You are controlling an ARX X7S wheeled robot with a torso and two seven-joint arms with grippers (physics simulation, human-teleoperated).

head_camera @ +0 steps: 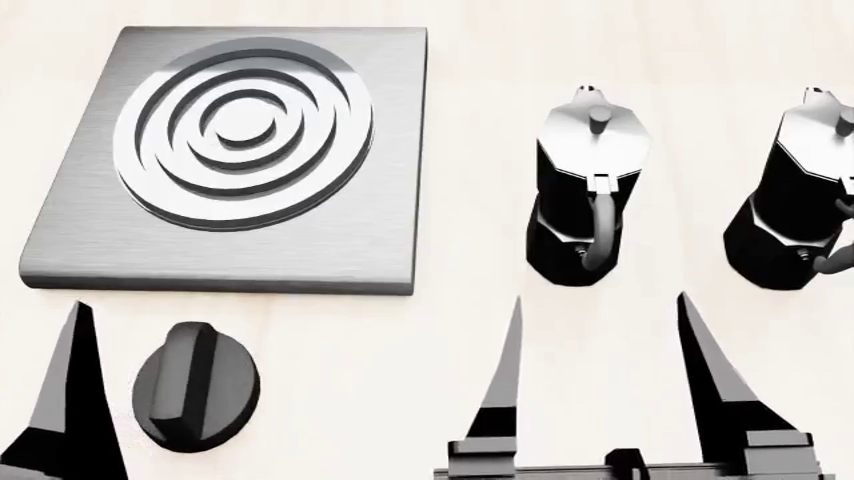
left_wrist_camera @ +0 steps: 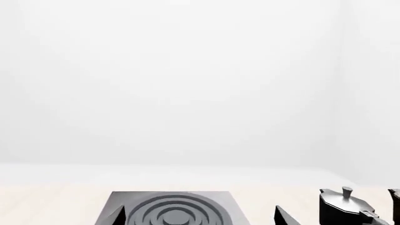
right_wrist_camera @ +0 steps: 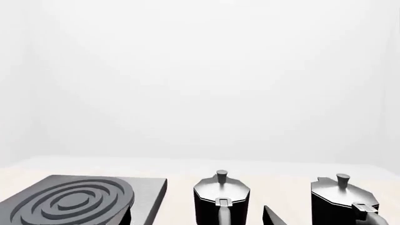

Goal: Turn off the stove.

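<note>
The stove (head_camera: pixel 240 160) is laid flat toward the far left corner of the counter (head_camera: pixel 454 150), its ringed burner (head_camera: pixel 243 132) bare. The knob (head_camera: pixel 196 385) is set apart from the slab, just beside its near edge and close to the counter's near edge at the left. Two coffee pots (head_camera: pixel 585 195) (head_camera: pixel 801 200) are stood toward the far right, well apart from the knob.

The right gripper (head_camera: pixel 597 340) is seen spread wide, nothing held between its fingers. The left gripper (head_camera: pixel 80 390), beside the knob, is also spread open, with nothing between its fingers.

The knob is judged rigid and hard, probably smooth and a little slippery at the round rim. Its raised central ridge is the part to be pinched, one finger on each flat flank, so that a twist can be passed without slipping. Little force is likely needed, and the slab is expected to stay put.
</note>
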